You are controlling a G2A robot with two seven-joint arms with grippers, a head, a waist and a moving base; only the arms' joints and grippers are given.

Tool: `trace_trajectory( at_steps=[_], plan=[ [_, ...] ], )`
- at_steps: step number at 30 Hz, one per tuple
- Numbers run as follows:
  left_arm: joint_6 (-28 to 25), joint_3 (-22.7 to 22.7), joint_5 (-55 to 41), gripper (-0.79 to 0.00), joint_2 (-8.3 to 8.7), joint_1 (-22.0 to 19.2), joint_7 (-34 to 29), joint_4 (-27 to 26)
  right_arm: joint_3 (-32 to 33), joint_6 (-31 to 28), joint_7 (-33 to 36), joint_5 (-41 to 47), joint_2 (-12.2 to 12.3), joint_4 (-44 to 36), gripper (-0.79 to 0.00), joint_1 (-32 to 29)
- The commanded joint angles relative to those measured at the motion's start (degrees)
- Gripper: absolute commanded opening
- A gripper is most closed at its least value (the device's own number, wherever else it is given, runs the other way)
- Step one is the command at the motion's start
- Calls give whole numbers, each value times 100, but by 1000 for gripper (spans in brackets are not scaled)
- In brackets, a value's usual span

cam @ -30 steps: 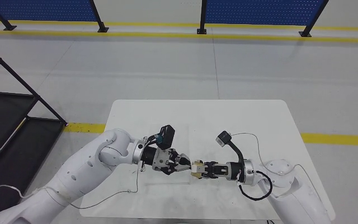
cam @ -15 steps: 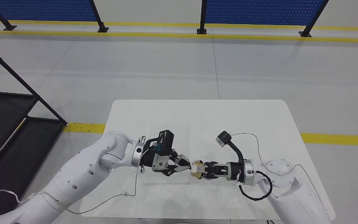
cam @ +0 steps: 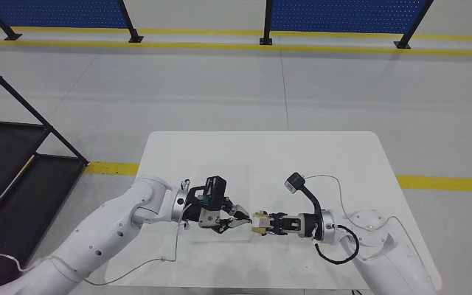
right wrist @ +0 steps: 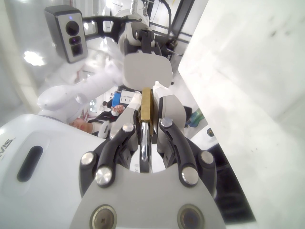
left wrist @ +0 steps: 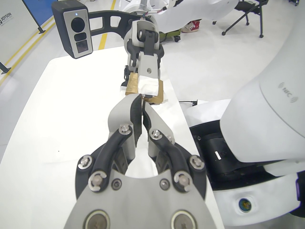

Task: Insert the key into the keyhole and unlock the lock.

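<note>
Since a second ago the left arm has rolled at the wrist and sunk slightly toward the near edge of the table (cam: 310,155), while the left gripper (cam: 242,219) has kept its tips against the lock (cam: 259,221) and the right gripper (cam: 268,223) has hardly shifted. From my seat the keyhole is hidden behind the left fingertips, so I cannot tell how far anything has gone in. Most of the key (left wrist: 143,99) is buried too; only a thin pale sliver shows where the black ribbed pads (left wrist: 136,110) come almost together, pinching it. One broad face of the lock is covered by a crumpled white wrap (left wrist: 149,84) on a right finger, and from above the lock is just a small brass speck between the two arms. It sits over the near half of the table, directly ahead of the left gripper's tips and touching them, with the right gripper clamped on it from the opposite side, one finger on each broad face. In the right wrist view the body is a narrow, squared brass block seen edge-on, and its shiny steel shackle (right wrist: 144,141) runs back between the right fingers until the gripper's own housing cuts it off. The tabletop is smooth, white and round-cornered.
</note>
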Motion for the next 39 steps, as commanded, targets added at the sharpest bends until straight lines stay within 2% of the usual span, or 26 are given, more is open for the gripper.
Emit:
trace_trajectory(
  at_steps=[1,21,29,39],
  plan=[
    [0,-40,82,-785,10,35,100,-6,0,0,1,0,0,0,-785,0],
    [0,-174,641,-785,68,217,450,-134,0,0,1,0,0,0,-785,0],
    [134,-271,1240,-785,33,301,676,-264,0,0,1,0,0,0,-785,0],
    [265,-436,2033,-785,19,543,1291,-405,0,0,1,0,0,0,-785,0]
  ],
)
